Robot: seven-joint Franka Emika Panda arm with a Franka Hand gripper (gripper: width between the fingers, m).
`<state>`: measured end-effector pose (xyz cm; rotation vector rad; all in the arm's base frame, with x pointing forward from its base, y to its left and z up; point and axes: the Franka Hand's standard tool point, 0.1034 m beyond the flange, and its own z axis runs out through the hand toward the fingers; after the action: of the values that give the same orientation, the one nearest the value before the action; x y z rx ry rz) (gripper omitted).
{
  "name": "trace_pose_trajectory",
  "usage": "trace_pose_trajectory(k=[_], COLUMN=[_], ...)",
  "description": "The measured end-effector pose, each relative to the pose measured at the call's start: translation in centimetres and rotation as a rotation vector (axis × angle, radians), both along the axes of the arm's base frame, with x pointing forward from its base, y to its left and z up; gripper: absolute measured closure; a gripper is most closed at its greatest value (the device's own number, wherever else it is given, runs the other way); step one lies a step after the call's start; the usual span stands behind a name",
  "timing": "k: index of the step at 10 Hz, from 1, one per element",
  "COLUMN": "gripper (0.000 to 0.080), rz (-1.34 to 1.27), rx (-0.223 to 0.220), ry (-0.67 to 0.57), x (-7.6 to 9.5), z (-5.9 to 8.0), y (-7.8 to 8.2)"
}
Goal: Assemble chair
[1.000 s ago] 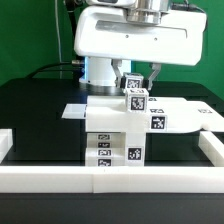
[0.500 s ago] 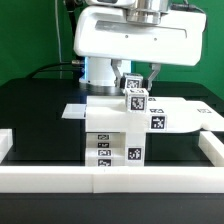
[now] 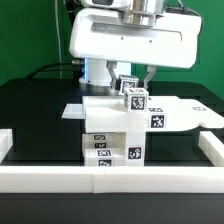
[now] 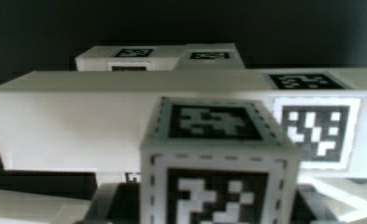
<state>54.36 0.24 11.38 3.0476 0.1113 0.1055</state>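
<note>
Gripping a small tagged cube (image 3: 135, 98) part-closed, the fingers (image 3: 122, 82) hold it atop the stacked chair parts (image 3: 113, 135).

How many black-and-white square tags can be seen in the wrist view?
8: two on the tagged white block nearest the camera, two on the slab behind it, three on the farthest parts, one below the slab. Others may be hidden.

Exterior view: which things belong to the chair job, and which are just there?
Job:
- stacked chair parts
- small tagged block
- gripper, above the block; grip unclear

Just there:
- marker board
- border rail
- black table
</note>
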Motion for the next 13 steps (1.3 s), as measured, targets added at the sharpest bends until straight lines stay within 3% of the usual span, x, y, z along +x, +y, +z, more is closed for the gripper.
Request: trace_pose_trajectory(k=[13], gripper=[0.0519], rz=[-0.009], rx=[-0.006], ry=[-0.011], x=[0.07], z=[-0.12], y=[-0.66])
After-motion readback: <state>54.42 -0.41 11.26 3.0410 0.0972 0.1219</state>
